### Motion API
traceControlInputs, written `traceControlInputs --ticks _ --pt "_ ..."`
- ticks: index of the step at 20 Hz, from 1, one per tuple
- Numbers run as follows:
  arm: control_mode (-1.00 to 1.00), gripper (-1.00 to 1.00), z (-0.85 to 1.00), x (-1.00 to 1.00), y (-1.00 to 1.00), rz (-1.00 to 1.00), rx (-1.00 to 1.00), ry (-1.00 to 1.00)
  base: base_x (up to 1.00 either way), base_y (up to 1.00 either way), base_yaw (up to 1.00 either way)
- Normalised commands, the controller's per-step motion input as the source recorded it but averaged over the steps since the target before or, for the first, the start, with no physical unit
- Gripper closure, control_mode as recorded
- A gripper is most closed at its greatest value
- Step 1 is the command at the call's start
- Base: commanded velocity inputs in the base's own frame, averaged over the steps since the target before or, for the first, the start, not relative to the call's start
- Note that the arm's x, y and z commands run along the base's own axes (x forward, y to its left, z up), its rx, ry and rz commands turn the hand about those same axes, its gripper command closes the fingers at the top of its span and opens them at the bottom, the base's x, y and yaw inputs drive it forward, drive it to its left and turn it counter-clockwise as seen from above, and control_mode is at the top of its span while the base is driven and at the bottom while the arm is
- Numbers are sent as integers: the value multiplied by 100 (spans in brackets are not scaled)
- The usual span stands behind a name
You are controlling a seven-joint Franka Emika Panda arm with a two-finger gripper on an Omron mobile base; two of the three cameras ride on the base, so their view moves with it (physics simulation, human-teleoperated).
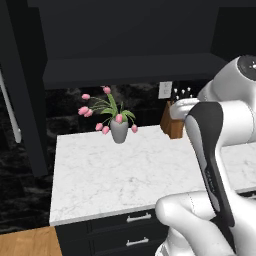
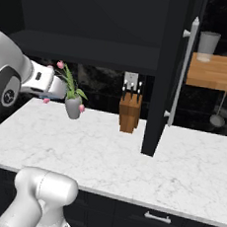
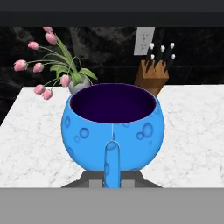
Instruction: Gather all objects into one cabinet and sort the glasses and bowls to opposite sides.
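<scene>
Mug in hand: I read my gripper [image 3: 112,175] as clamped on the blue mug [image 3: 113,131]; the cabinet door [image 2: 170,72] hangs off to my right.

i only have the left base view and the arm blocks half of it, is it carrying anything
Observer: Yes. The hand view shows the blue mug right at the jaws, up off the marble counter.
Operator: any cabinet door off to the right
Observer: In the right base view a black cabinet door with a white bar handle stands open, right of the knife block.
Operator: whats past that door
Observer: A wooden shelf with a tall glass standing on it.
</scene>
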Motion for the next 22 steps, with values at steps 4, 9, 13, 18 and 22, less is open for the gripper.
traceControlInputs --ticks 4,9,13,18,22 --pt "-100 100 -9 -22 -18 0 6 0 0 0 0" --pt "-100 100 -2 -11 0 0 0 0 0 0 0" --pt "-100 100 0 0 0 0 0 0 0 0 0" --pt "100 100 0 -3 0 0 0 0 -7 0 0" --pt "100 100 0 0 0 0 0 0 -92 0 0"
